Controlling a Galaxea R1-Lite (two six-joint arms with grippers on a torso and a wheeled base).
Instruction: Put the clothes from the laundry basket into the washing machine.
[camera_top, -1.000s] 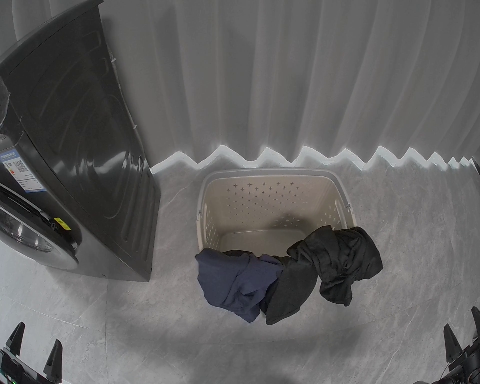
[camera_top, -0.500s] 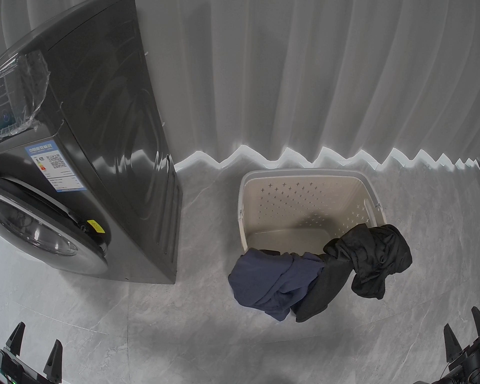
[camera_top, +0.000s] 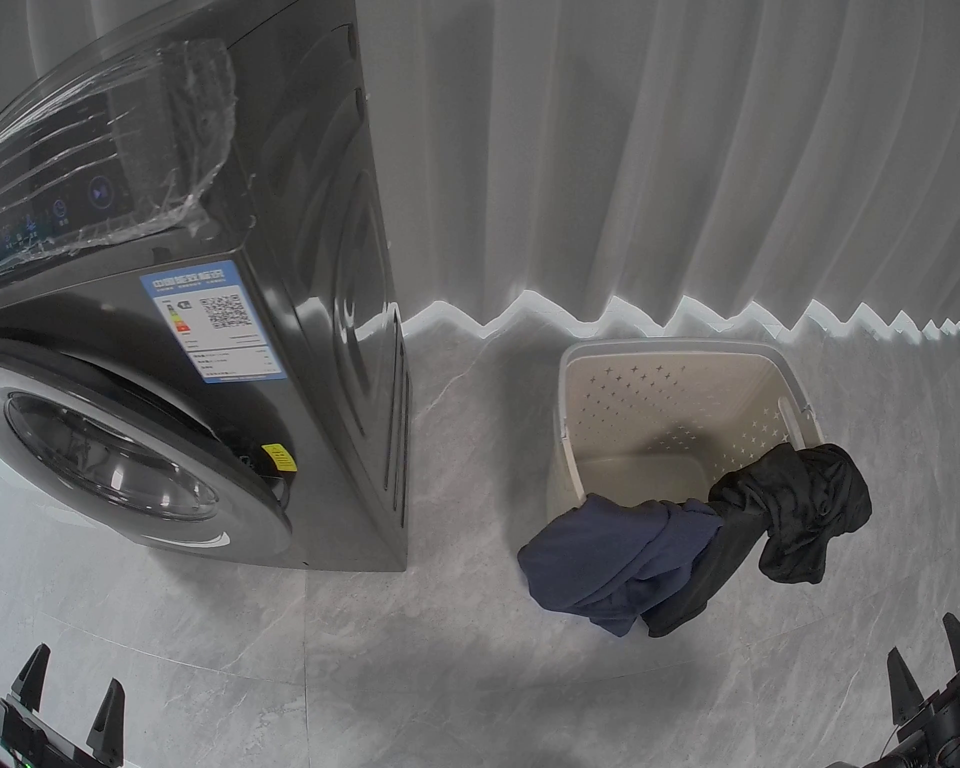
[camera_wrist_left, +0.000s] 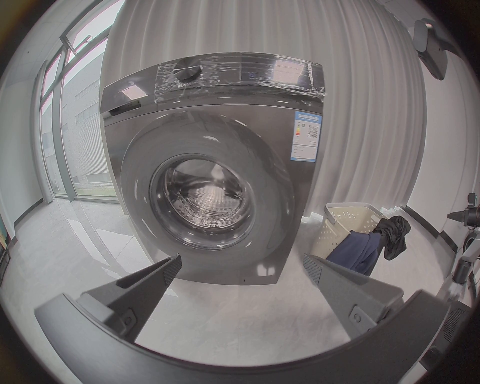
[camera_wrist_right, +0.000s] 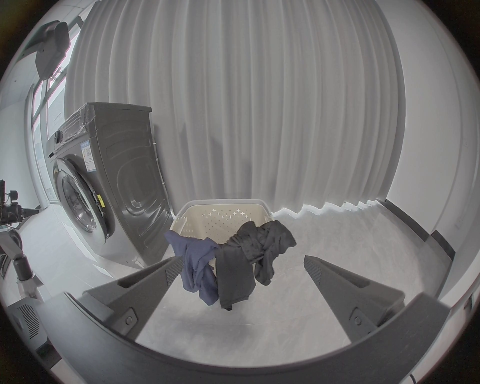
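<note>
A beige laundry basket (camera_top: 680, 400) (camera_wrist_left: 345, 220) (camera_wrist_right: 220, 216) stands on the floor to the right of the dark grey washing machine (camera_top: 200, 300) (camera_wrist_left: 210, 165) (camera_wrist_right: 115, 180). A navy garment (camera_top: 610, 560) (camera_wrist_left: 357, 252) (camera_wrist_right: 192, 262) and a black garment (camera_top: 800, 505) (camera_wrist_left: 395, 235) (camera_wrist_right: 257, 245) hang over the basket's near rim. The washer's round door (camera_top: 110, 460) (camera_wrist_left: 207, 200) is ajar. My left gripper (camera_top: 68, 690) (camera_wrist_left: 240, 265) is open and empty, low at the left, facing the washer. My right gripper (camera_top: 925, 660) (camera_wrist_right: 240, 265) is open and empty, low at the right, well short of the basket.
A white pleated curtain (camera_top: 650, 150) hangs behind the basket and washer. The floor (camera_top: 450, 660) is grey marble-look tile, with open room between me and both the washer and the basket. Plastic film (camera_top: 110, 160) covers the washer's control panel.
The whole head picture has shifted: washer and basket now lie farther right and the washer's front shows more, so the camera has turned left. Both grippers keep their places, still open.
</note>
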